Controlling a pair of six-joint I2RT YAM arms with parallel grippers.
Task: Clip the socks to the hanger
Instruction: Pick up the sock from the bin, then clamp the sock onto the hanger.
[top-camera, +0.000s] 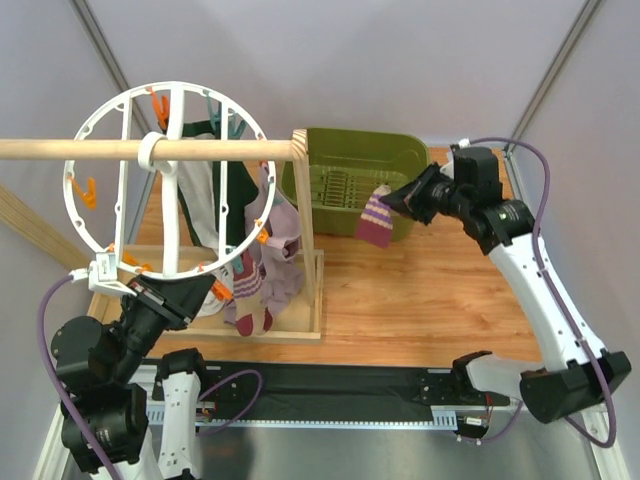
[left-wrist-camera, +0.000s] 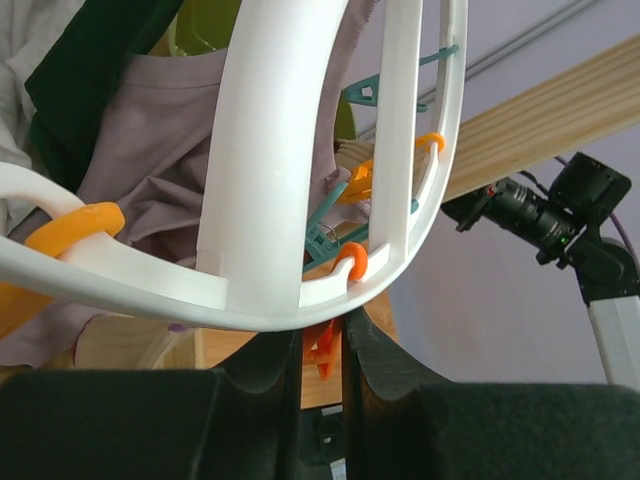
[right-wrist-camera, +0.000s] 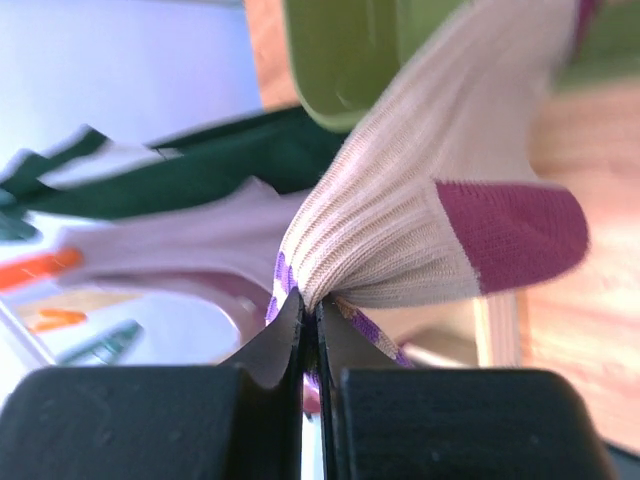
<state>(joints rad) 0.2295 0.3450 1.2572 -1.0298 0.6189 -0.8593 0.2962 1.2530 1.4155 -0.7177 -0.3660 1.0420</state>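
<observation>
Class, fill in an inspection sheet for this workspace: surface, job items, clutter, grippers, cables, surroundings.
Surface: wooden table; black mat at the near edge.
Job's things: hanger hung on the wooden rod; one sock held over the table; other socks hang at its lower rim.
Clutter: green basket; mauve garment; green-and-white garment.
Grippers: left gripper pinches an orange clip on the hanger rim; right gripper shut on the sock.
Cables: purple cables along both arms.
Surroundings: pale walls.
</observation>
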